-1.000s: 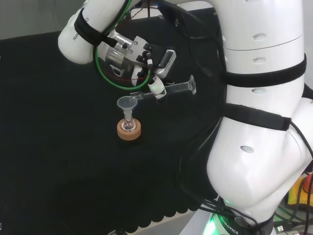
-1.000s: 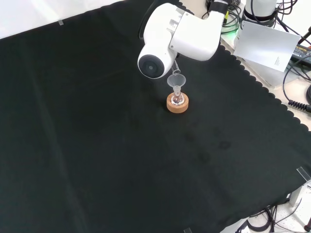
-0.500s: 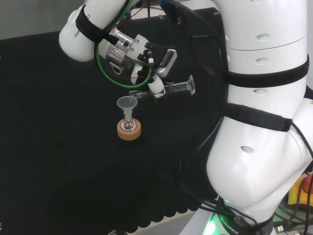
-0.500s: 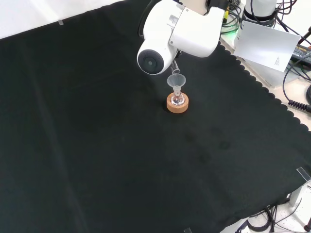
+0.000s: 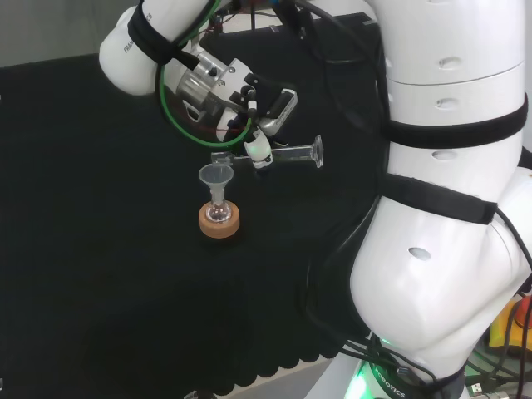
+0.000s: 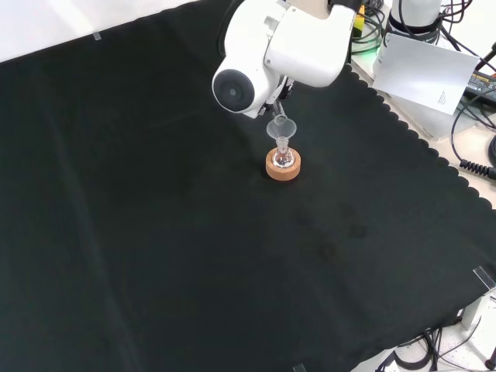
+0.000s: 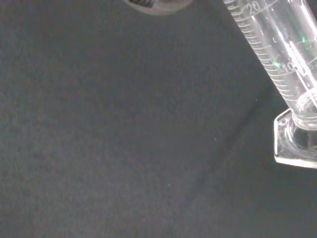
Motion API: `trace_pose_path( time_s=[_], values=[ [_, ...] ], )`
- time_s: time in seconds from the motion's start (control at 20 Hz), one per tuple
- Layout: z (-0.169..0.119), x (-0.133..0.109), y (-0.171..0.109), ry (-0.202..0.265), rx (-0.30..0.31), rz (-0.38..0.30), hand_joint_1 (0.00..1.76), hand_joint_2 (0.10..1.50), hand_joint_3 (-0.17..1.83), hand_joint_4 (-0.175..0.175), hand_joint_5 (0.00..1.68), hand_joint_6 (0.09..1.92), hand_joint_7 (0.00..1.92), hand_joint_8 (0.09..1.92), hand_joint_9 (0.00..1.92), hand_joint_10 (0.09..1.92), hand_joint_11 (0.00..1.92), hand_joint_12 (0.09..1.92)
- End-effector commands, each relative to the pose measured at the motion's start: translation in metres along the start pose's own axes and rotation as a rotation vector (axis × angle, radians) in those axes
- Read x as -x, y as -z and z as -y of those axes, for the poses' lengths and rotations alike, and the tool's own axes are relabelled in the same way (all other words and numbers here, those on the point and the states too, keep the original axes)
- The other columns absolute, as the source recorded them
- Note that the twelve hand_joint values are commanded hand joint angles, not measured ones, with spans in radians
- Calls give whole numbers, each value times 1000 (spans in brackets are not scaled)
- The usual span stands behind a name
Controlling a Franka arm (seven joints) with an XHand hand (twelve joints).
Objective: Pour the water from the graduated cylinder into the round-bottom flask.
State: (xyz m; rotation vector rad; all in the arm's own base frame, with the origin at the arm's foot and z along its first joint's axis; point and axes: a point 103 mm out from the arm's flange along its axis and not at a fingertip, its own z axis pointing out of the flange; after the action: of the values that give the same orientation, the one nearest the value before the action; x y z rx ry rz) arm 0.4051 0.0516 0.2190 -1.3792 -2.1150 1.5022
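Note:
In the head view my hand [image 5: 249, 100] is shut on a clear graduated cylinder [image 5: 283, 155], which lies nearly level with its mouth just above a clear funnel [image 5: 215, 176]. The funnel stands in a small round-bottom flask [image 5: 219, 213] on a cork ring [image 5: 219, 222]. The cylinder's foot [image 5: 317, 151] points to the right. The wrist view has the cylinder's scale [image 7: 270, 47] and its hexagonal foot [image 7: 296, 140] close up over black cloth. In the front view the funnel [image 6: 281, 128], flask [image 6: 283, 159] and cork ring [image 6: 283, 166] stand just below the arm's white link [image 6: 275, 43].
The arm's big white links [image 5: 440, 191] fill the right of the head view. Black cloth [image 6: 155, 232] lies bare around the flask. Its scalloped edge [image 6: 418, 139], a white sheet [image 6: 422, 74] and cables lie at the front view's right.
The hand has moved a little left in the head view. The cylinder is still nearly level. The flask, funnel and ring have not moved.

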Motion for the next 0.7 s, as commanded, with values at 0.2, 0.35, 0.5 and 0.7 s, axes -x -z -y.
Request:
trace_pose_path(
  time_s=[0.2,0.35,0.5,0.7],
  values=[
    [4,7,1,50,129,-97,1142,1149,6,-175,920,1102,1270,346,1477,87,1302,700],
    [4,17,-6,72,170,-126,1143,1149,5,-175,921,1101,1270,345,1477,87,1302,700],
    [4,30,-13,112,253,-169,1143,1148,5,-175,921,1100,1270,344,1477,87,1303,700],
    [4,51,-19,161,373,-228,1143,1147,4,-175,925,1097,1270,343,1477,87,1307,701]
  ],
)
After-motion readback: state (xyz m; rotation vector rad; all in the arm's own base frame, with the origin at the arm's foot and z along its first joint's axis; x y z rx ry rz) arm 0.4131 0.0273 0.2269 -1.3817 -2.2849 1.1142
